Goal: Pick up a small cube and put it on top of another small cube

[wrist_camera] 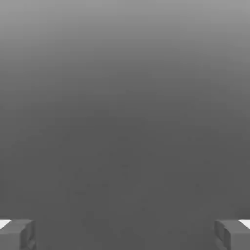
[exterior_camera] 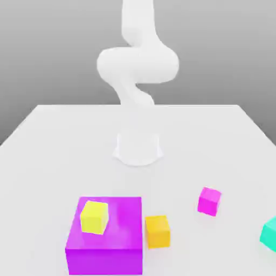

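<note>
Simulated tabletop scene — plain white table (exterior_camera: pixel 54 140), featureless grey backdrop, flat-coloured blocks

Teal cube (exterior_camera: pixel 269 234) at tabletop (exterior_camera: pixel 54 140) right edge, open around. Magenta cube (exterior_camera: pixel 208 201) near. Orange cube (exterior_camera: pixel 157 231) just beside big magenta block (exterior_camera: pixel 105 250).

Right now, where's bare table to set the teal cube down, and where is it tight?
Bare: the stretch between the arm's base and the cubes, and beside the magenta cube toward the teal cube. Tight: the orange cube sits right against the big magenta block carrying the yellow cube.
</note>
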